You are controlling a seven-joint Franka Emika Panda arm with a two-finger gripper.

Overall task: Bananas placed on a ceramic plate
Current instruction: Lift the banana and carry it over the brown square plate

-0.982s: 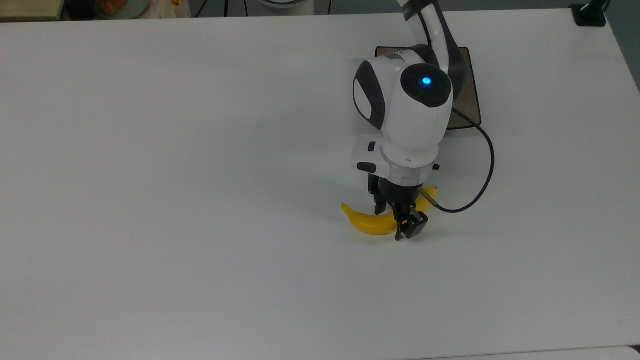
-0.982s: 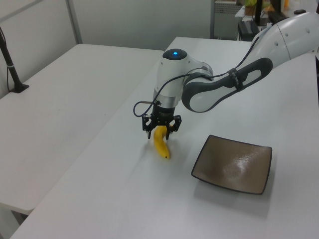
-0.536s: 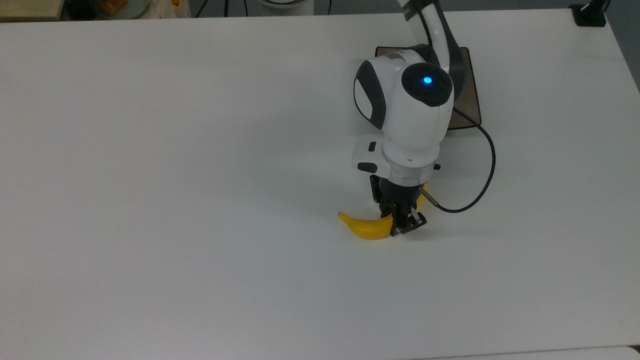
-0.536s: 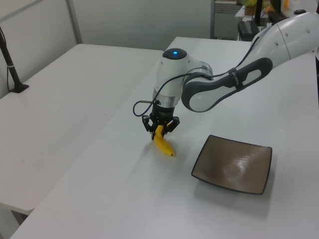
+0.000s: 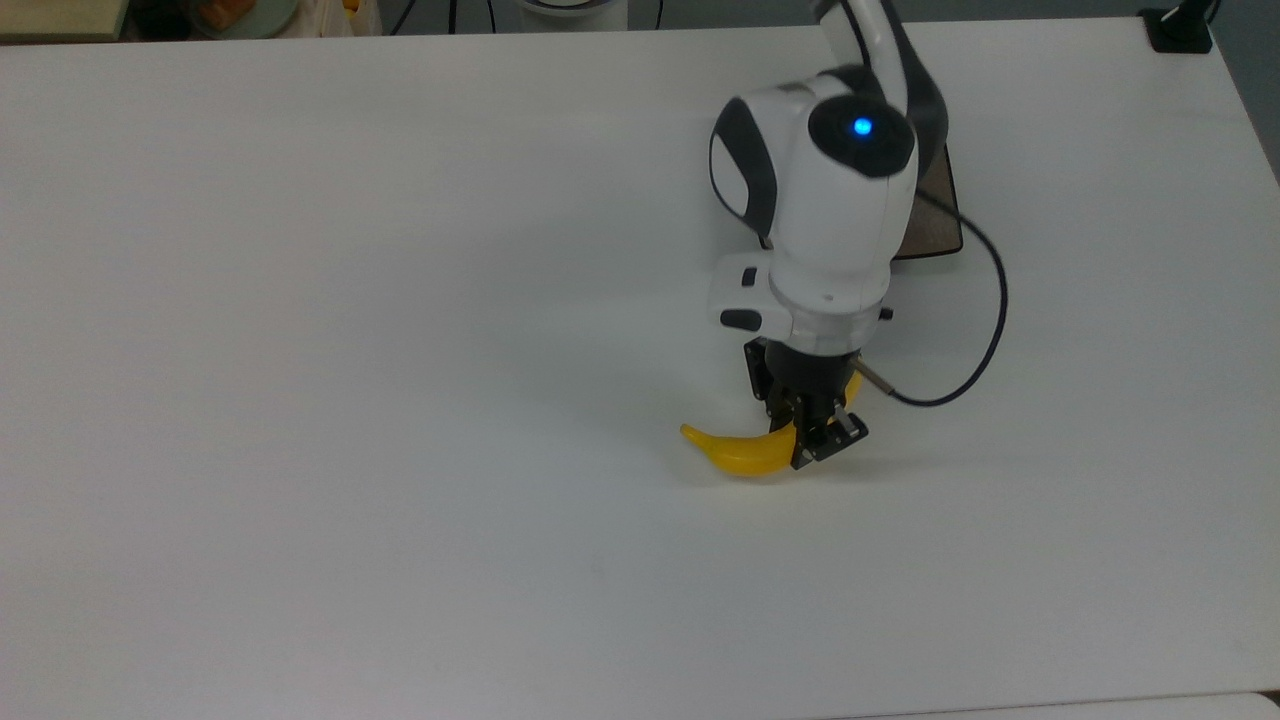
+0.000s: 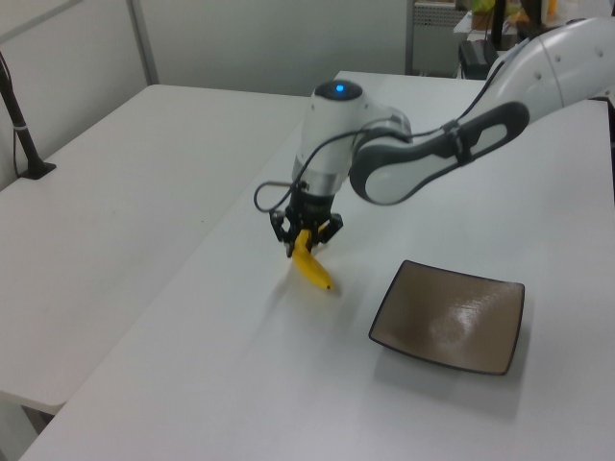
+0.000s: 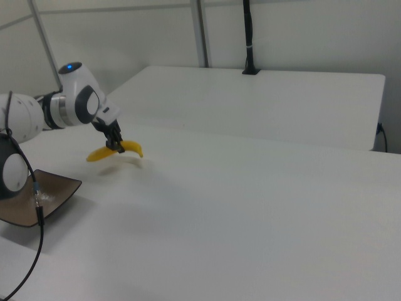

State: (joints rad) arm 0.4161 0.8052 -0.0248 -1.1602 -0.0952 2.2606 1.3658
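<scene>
Top view: a white and grey robot arm (image 5: 815,200) with a blue light on its wrist reaches down over a wide white table (image 5: 350,400). Its black two-finger gripper (image 5: 815,432) is closed around a smooth, bright yellow curved banana (image 5: 745,452), gripping it near its middle, so the fruit sticks out on both sides. A thin black cable (image 5: 975,330) loops from the wrist out to the top view's right. Behind the arm, a corner of a square, glossy brown ceramic plate (image 5: 935,215) with a thin black rim peeks out, well apart from the banana.

In the left view, the gripper (image 6: 306,237) clamps the banana (image 6: 313,269) near its middle, and the fruit slants downward toward the plate (image 6: 450,317), which sits flat on the table to the left view's right with nothing on it.

In the right view, the banana (image 7: 116,151) hangs in the gripper (image 7: 116,146) above the table surface, with a faint shadow beneath it. The plate (image 7: 44,195) lies lower at the right view's left.
</scene>
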